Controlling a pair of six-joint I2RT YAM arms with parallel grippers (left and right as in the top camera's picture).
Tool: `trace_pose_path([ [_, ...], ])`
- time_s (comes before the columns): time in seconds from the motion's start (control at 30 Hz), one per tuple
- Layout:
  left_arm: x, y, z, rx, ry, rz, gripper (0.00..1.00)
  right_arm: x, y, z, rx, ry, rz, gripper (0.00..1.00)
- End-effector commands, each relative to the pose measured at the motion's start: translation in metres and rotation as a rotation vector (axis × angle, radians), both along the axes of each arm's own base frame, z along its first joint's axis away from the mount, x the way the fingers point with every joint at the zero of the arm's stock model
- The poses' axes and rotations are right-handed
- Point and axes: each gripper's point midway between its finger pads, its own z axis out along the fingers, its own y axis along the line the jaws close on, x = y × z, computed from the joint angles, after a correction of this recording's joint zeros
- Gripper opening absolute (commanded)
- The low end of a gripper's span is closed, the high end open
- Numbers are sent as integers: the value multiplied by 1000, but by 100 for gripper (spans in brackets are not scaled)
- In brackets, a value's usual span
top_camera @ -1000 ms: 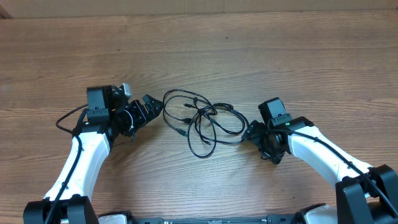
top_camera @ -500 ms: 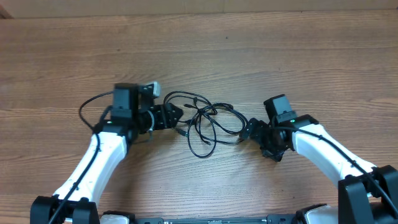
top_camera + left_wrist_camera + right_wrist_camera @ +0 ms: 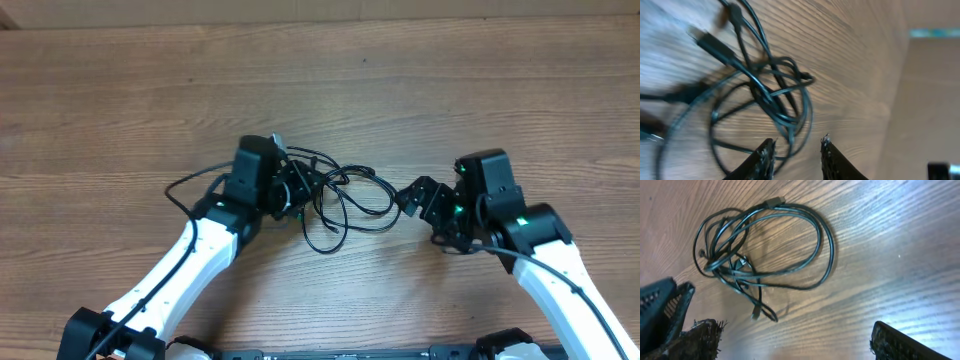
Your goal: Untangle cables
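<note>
**Both end effectors open at the cable tangle**

The thin black flexible cables (image 3: 345, 196) lie in one loose, overlapping bunch on the brown wood-grain counter (image 3: 450, 80). They sit about midway between its left and right edges and well clear of its far edge. Several loops cross one another. One wider loop spreads toward the right edge, and a narrow loop trails toward the near edge. Small plug tips show among the strands, one of them at the top of the wide loop in the right wrist view.

The left end effector (image 3: 796, 150) is over the left part of the bunch, on the side toward the left edge. Its two dark fingers (image 3: 765, 157) stand apart with a clear gap. In the left wrist view one strand of the tangle runs down into that gap. Whether either finger touches the strand cannot be told, and parts of that view are blurred.

The right end effector (image 3: 795, 335) sits just beside the right end of the bunch, on the side toward the right edge. Its rough black fingers (image 3: 700, 340) are spread wide. The tangle lies ahead of them on bare counter, apart from both, with nothing between the fingers.
</note>
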Motion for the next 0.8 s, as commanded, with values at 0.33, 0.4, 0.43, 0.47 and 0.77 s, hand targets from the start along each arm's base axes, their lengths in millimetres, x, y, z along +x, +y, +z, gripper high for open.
trace_pose_path([
  [0.33,29,-15,-46,-128,207,295,18,-9,-3,14,0,-15,1,94],
  [0.4,29,-20,-47,-146,210,274,4,-9,-3,13,0,-14,1,94],
  [0.43,29,-22,-47,-155,213,263,4,-9,-3,13,0,-14,1,94],
  [0.47,29,-22,-48,-154,214,263,4,-9,-3,13,0,-14,1,94],
  [0.77,32,-30,-19,-287,196,160,4,-21,19,12,92,42,21,76],
])
